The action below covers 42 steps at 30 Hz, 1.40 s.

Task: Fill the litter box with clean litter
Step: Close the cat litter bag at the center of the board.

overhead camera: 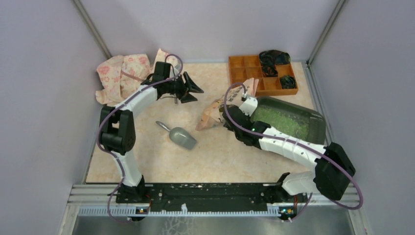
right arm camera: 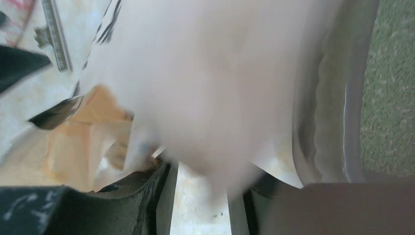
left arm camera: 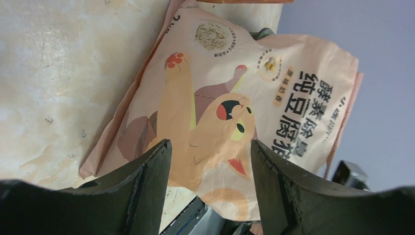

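The dark grey-green litter box [overhead camera: 319, 121] lies at the right, and light-green clean litter [overhead camera: 284, 120] covers its floor. In the right wrist view its rim [right arm camera: 333, 98] and the litter [right arm camera: 391, 88] show at the right. A peach litter bag printed with a cat [overhead camera: 213, 113] lies tilted against the box's left end. My right gripper [overhead camera: 226, 115] is at the bag. Its jaws [right arm camera: 200, 169] stand apart with table showing between them, and the blurred bag [right arm camera: 205, 73] hangs just over them. My left gripper [overhead camera: 198, 94] is open and empty, left of the bag and facing it [left arm camera: 235, 88].
A grey scoop [overhead camera: 182, 137] lies on the table, left of centre. An orange compartment organiser [overhead camera: 244, 73] holding black items stands at the back right. Crumpled pink printed bags [overhead camera: 122, 73] lie at the back left. Walls close in both sides.
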Each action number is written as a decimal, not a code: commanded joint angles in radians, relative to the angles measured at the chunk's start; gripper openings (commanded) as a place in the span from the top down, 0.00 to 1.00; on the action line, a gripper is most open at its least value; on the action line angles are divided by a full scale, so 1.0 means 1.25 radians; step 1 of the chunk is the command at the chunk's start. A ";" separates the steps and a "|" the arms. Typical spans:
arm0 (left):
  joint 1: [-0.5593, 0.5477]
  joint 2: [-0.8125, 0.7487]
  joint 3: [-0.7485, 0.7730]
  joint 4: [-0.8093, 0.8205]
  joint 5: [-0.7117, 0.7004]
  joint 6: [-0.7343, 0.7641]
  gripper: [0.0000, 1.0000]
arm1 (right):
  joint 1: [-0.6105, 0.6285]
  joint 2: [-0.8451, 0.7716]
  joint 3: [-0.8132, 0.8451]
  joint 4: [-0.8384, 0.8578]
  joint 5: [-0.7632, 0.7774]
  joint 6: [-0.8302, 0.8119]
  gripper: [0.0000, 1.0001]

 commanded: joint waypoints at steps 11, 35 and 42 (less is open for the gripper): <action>-0.009 0.088 0.038 0.026 0.006 -0.007 0.36 | -0.126 0.166 0.158 0.248 -0.118 -0.197 0.59; -0.092 -0.032 -0.066 0.211 0.136 -0.165 0.30 | -0.182 0.321 0.164 0.724 -0.690 -0.242 0.63; -0.082 -0.029 -0.108 0.265 0.202 -0.187 0.28 | -0.200 0.407 0.311 0.569 -0.847 -0.346 0.63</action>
